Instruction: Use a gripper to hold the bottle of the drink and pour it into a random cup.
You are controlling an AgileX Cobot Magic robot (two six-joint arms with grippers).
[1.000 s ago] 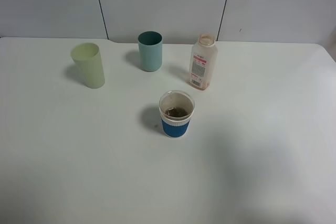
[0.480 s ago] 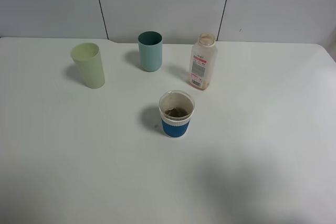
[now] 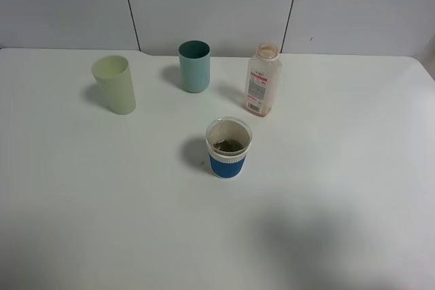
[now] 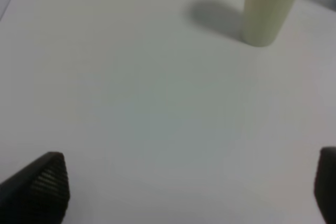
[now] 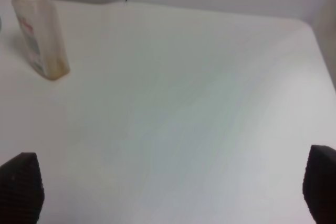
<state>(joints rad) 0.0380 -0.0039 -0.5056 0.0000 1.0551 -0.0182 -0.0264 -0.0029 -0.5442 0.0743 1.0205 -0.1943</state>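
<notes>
one bottle of the drink (image 3: 262,80), one blue-banded cup (image 3: 228,147), two tumblers (image 3: 115,84) (image 3: 194,66), two hands (image 4: 184,187) (image 5: 168,187)

1. You have even, diffuse light over the white table (image 3: 353,134), with no hard glare.
2. You can see soft shadows left of the cup (image 3: 228,147) and both tumblers, so light comes from the right.
3. A broad dim patch darkens the table's near edge.
4. Your wrist views are soft; the ribbed fingertips (image 4: 44,187) at the edges blur most.
</notes>
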